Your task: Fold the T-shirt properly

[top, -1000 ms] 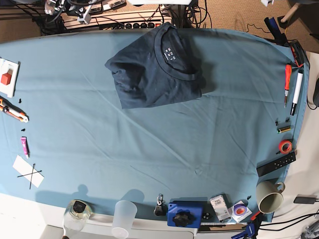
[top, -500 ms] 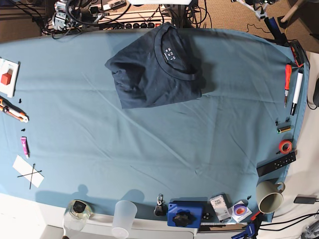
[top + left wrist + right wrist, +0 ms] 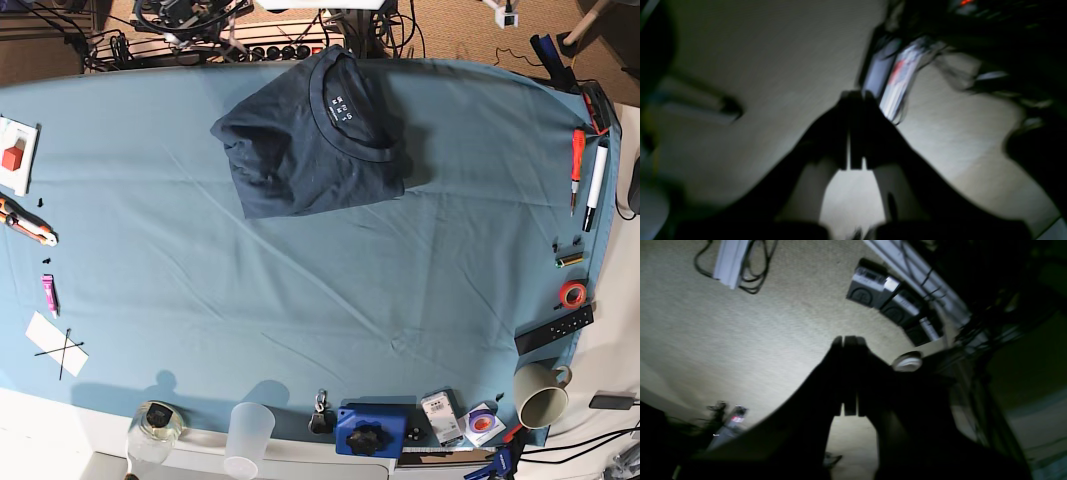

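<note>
The dark navy T-shirt (image 3: 310, 135) lies folded into a compact, slightly skewed rectangle at the far middle of the teal table cloth (image 3: 300, 290). Its collar and white neck label (image 3: 342, 108) face up. Neither gripper touches it. My left gripper (image 3: 857, 95) is shut with nothing in it and hangs over pale carpet beyond the table; that view is blurred. My right gripper (image 3: 846, 338) is also shut and empty, over carpet near black power adapters (image 3: 887, 296). In the base view only bits of both arms show at the top edge.
Along the right edge lie an orange screwdriver (image 3: 577, 160), a white pen (image 3: 597, 185), a tape roll (image 3: 572, 293), a black remote (image 3: 553, 330) and a mug (image 3: 540, 395). A blue box (image 3: 370, 430), a plastic cup (image 3: 248, 435) and a jar (image 3: 155, 422) line the near edge.
Both arms have shifted behind the table's far edge: both grippers moved down. The T-shirt has not moved.
</note>
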`<state>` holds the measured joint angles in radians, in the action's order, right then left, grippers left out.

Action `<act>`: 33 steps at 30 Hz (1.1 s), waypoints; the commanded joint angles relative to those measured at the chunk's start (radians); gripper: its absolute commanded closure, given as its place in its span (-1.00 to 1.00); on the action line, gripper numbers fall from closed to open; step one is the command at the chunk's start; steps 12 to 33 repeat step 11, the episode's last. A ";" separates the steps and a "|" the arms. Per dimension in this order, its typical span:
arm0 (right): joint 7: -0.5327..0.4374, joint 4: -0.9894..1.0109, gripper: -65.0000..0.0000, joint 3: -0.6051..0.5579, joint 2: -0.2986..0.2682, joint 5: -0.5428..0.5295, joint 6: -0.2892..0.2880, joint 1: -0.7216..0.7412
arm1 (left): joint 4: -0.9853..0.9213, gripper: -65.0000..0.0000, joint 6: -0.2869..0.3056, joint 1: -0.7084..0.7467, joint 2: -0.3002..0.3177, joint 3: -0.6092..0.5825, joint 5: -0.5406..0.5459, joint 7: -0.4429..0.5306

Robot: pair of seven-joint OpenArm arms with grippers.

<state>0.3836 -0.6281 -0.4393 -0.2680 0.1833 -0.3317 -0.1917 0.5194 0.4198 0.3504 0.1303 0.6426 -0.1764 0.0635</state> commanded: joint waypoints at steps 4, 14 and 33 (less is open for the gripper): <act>-0.010 -0.005 1.00 -0.040 -0.012 0.002 0.064 0.000 | 0.005 1.00 -0.006 0.009 -0.014 0.001 -0.002 0.020; -0.010 -0.005 1.00 -0.037 -0.012 0.000 0.067 0.000 | 0.007 1.00 -0.011 0.009 -0.028 0.001 -0.002 0.024; -0.010 -0.005 1.00 -0.037 -0.012 0.000 0.067 0.000 | 0.007 1.00 -0.011 0.009 -0.028 0.001 -0.002 0.024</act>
